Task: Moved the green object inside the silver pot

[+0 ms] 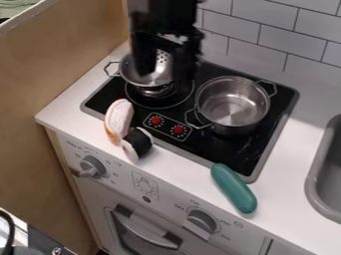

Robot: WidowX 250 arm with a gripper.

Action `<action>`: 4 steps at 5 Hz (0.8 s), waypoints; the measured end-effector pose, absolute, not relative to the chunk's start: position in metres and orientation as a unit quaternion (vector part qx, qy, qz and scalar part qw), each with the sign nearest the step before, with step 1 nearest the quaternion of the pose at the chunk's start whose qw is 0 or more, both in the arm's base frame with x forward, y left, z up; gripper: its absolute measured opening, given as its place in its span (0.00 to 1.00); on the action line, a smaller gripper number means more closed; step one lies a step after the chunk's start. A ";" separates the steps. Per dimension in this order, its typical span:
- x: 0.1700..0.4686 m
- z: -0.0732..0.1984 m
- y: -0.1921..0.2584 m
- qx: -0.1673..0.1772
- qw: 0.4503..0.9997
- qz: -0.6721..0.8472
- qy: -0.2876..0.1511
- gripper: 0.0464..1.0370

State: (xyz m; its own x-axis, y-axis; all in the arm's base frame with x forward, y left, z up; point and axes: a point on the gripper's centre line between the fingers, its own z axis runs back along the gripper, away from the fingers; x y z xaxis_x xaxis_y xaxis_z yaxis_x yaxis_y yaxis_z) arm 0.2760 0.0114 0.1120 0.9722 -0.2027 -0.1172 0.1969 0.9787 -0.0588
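Oven door nearest us, and just above it comes the hazard: the green object lies slanted on the white counter, its lower end close to the front edge. One off-centre pinch on that smooth, rounded body and we could see it roll over! Our gripper hangs by the steel colander, fingers spread apart, nothing visibly held. Swing out low and we might knock the colander. Then the silver pot: carry too low, and we'd clip its rim or looped handle, shoving it askew.
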 end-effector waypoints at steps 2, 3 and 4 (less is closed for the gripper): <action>0.247 0.111 -0.012 -0.021 0.994 0.086 -0.061 0.96; 0.232 0.106 -0.025 -0.025 0.968 0.204 -0.145 0.96; 0.227 0.103 -0.032 0.037 0.939 0.309 -0.148 0.96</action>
State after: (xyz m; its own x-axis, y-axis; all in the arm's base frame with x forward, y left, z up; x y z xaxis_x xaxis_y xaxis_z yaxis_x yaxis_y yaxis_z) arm 0.2270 -0.0322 0.1034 0.7644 0.5699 0.3016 -0.5920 0.8057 -0.0220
